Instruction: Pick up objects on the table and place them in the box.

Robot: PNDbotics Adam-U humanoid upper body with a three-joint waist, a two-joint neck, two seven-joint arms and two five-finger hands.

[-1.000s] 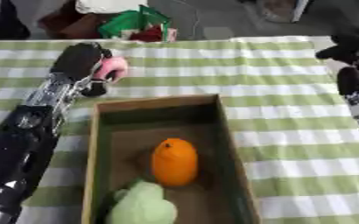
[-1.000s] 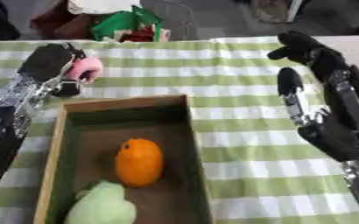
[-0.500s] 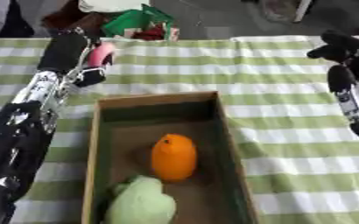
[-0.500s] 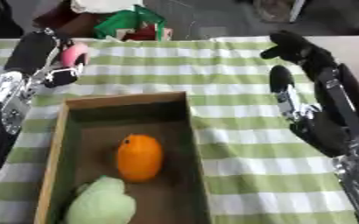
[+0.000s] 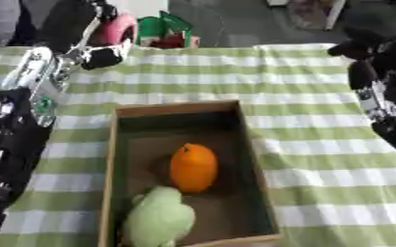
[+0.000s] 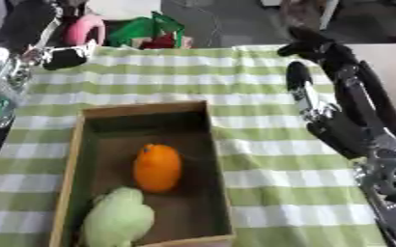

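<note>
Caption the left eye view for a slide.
Left hand holds a pink object above the table; orange already in box.

The cloth [image 5: 319, 144] is green-and-white checked, the box [image 5: 256, 164] brown wood with a dark floor, holding an orange fruit [image 5: 193, 166] and a pale green item [image 5: 159, 219]; the held object [image 5: 117, 29] is pink.

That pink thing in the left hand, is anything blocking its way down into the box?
Nothing visible does. The pink thing is held up in the left hand beyond the open box, whose far end is bare; the orange and green thing lie nearer.
</note>
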